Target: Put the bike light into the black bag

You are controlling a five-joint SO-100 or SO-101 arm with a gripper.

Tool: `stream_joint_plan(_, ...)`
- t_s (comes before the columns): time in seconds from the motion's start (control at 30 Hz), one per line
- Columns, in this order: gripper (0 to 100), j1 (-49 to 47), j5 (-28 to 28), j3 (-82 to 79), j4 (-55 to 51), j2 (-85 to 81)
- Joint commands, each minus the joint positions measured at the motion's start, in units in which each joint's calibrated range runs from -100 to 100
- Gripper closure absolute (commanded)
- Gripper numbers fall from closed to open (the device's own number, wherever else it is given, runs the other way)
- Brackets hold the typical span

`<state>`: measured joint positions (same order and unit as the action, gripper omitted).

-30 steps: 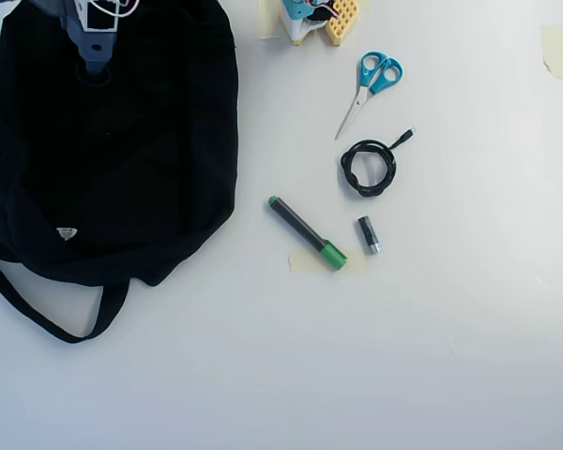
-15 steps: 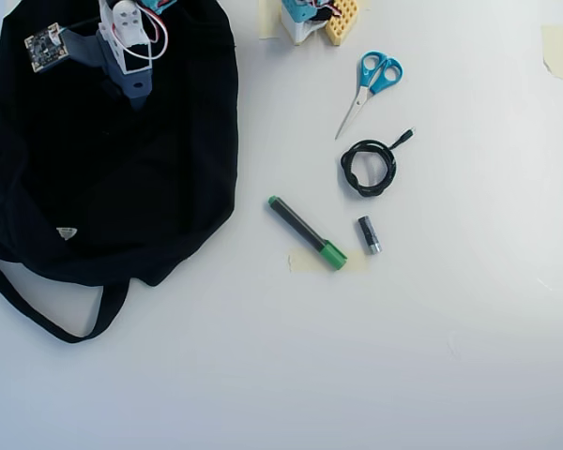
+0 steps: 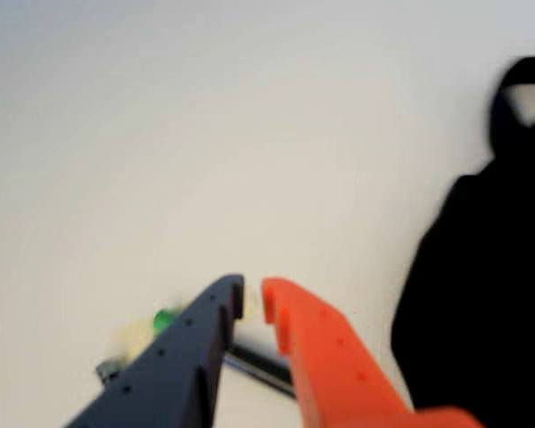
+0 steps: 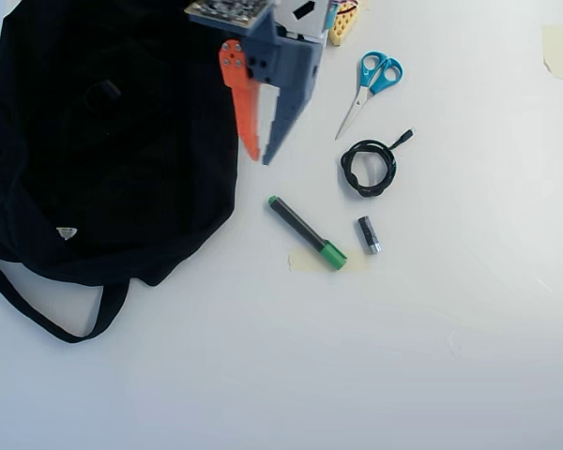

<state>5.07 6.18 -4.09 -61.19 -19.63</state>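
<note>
We hang our gripper above the bare table just off the right edge of the black bag in the overhead view, orange finger toward the bag and dark finger toward the clutter, with only a narrow gap between the tips and nothing in it; the wrist view shows the same slim slot between the two tips. The bike light itself we cannot find on the table in either view: what lies there is a green-capped marker resting partly on a strip of pale tape, a small grey-black cylinder with a silver end, a coiled black cable, and blue-handled scissors. A small dark lump sits on the bag's upper fabric, and we judge it may be the light already dropped there, though black on black is too murky to be sure. The bag lies slumped flat with its long strap trailing toward the lower left, which would let a thing simply be released onto it. It carries a small white triangular label; no writing on it or anywhere else is legible.
</note>
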Motion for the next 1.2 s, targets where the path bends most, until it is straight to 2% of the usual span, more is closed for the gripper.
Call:
stream_joint_plan(0.0,98,-0.66,-0.31,-4.72,-6.69,-3.85)
stream_joint_plan(0.23,98,-3.50,-0.31,-19.09,-3.50,-11.49)
stream_joint_plan(0.5,98,-6.12,-0.46,-39.31,4.51,-20.70)
stream_joint_plan(0.63,98,-5.97,-3.08,-52.43,10.37,-26.34)
stream_joint_plan(0.87,98,-6.04,-3.56,-71.74,17.34,-38.71)
stream_joint_plan(1.17,98,-6.04,-3.56,-88.72,17.52,-58.37)
